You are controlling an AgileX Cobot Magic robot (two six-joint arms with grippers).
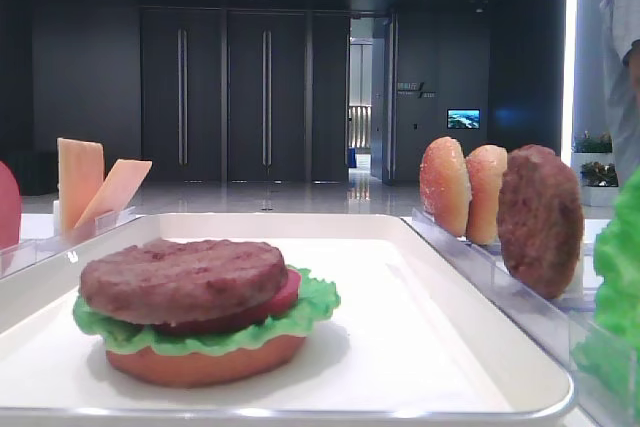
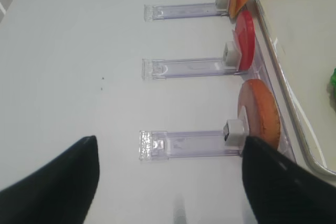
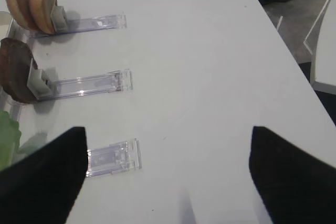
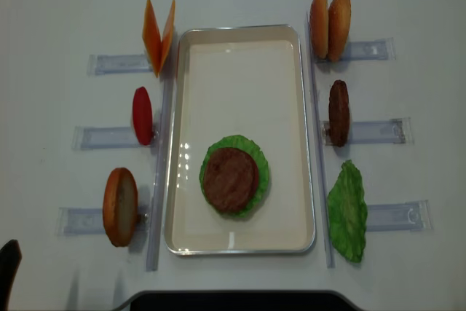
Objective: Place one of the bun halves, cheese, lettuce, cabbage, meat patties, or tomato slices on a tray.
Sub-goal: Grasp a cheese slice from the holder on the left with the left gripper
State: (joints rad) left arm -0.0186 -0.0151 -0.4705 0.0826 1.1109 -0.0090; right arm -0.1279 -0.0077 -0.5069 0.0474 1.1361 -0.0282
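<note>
Both end effectors, left (image 2: 168,182) and right (image 3: 168,174), are sitting wide apart and empty, with the cheese (image 4: 158,34) standing edge-up in the far-left rack, so the left arm's looking nearer to it.

Dark panelled wall (image 1: 230,87) with tall doors, glossy floor (image 1: 300,197), small lit screen (image 1: 463,119), white table (image 4: 65,20)

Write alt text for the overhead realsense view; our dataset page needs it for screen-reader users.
A white tray holds a half-built burger: a meat patty on lettuce. Left of the tray, racks hold two cheese slices, a tomato slice and a bun half; right of it, two bun halves, another patty and a lettuce leaf.
</note>
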